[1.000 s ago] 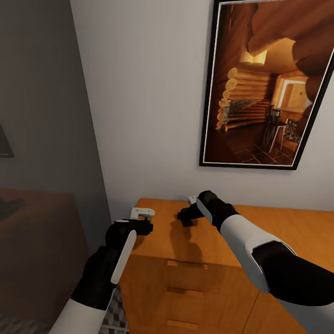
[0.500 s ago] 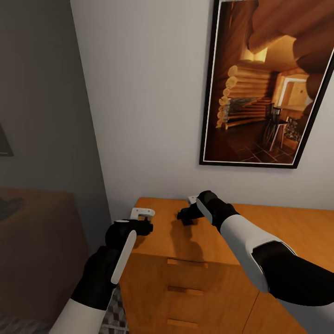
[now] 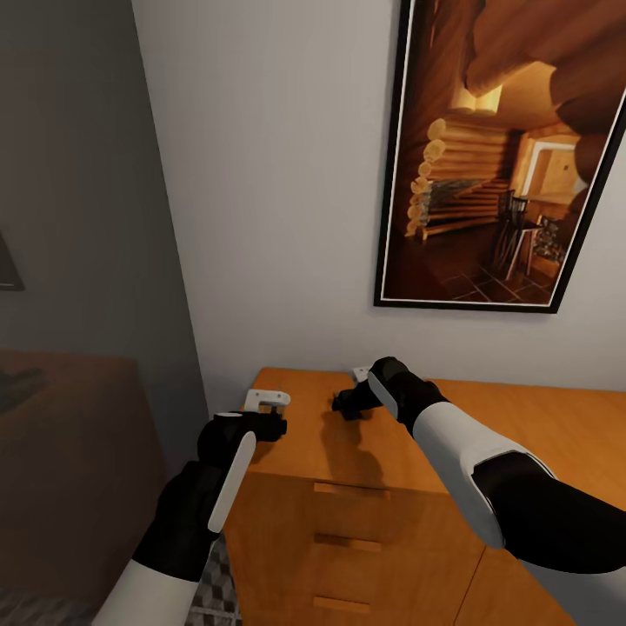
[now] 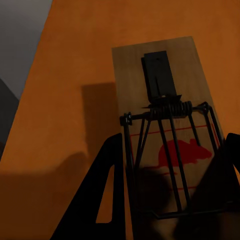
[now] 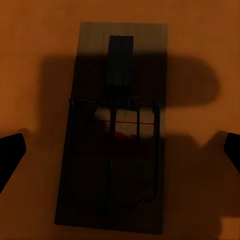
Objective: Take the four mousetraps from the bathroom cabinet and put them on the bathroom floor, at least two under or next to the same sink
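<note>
The orange-brown cabinet [image 3: 522, 417] stands against the white wall, and both grippers hover over the left end of its top. My left gripper [image 3: 276, 426] [image 4: 175, 137] is shut on a mousetrap [image 4: 165, 100], a small wooden board with a wire spring and a red mouse print; it is held just above the cabinet top, near its left corner. My right gripper [image 3: 345, 404] [image 5: 125, 140] is open above a second mousetrap [image 5: 117, 65] lying flat in shadow, its fingers wide apart on either side. A strip of patterned bathroom floor [image 3: 213, 600] shows beside the cabinet. The bathroom sink is out of view.
A large framed picture [image 3: 496, 165] of a log interior hangs above the cabinet. Drawer fronts with handles [image 3: 352, 496] face me below the arms. A dim grey wall and a dark brown surface [image 3: 69, 435] lie to the left.
The right gripper has sunk a touch toward the cabinet top. The left arm and the camera have moved down slightly with it.
</note>
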Tool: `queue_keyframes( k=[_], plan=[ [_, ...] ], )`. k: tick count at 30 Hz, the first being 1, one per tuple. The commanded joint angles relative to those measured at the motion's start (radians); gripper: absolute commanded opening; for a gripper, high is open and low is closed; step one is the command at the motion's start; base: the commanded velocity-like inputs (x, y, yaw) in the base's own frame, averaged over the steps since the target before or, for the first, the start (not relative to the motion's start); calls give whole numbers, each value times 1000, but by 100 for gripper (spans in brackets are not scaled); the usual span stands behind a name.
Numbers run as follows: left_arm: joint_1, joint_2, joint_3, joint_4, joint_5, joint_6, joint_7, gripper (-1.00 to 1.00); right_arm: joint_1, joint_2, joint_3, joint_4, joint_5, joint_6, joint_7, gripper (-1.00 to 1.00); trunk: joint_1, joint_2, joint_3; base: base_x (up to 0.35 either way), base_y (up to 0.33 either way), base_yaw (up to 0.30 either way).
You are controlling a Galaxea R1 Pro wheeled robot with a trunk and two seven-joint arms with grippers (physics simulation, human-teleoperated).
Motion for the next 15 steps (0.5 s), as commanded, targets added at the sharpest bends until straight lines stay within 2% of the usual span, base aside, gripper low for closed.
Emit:
queue_keyframes(
  k=[1, 9, 13, 15],
  plan=[
    [-1, 0, -1, -1, 9, 3, 11, -100, 0, -1, 8, 0, -13, 4, -2, 100, 0, 0, -1, 0, 0, 0],
    [-1, 0, -1, -1, 9, 3, 11, -100, 0, -1, 8, 0, -13, 4, -1, 100, 0, 0, -1, 0, 0, 0],
    [-1, 0, -1, 0, 9, 3, 11, -100, 0, -1, 8, 0, -13, 4, -1, 100, 15, -28, -14, 0, 0, 0],
    [-1, 0, -1, 0, 9, 3, 11, -100, 0, -1, 8, 0, -13, 4, -1, 100, 15, -28, -14, 0, 0, 0]
  ],
)
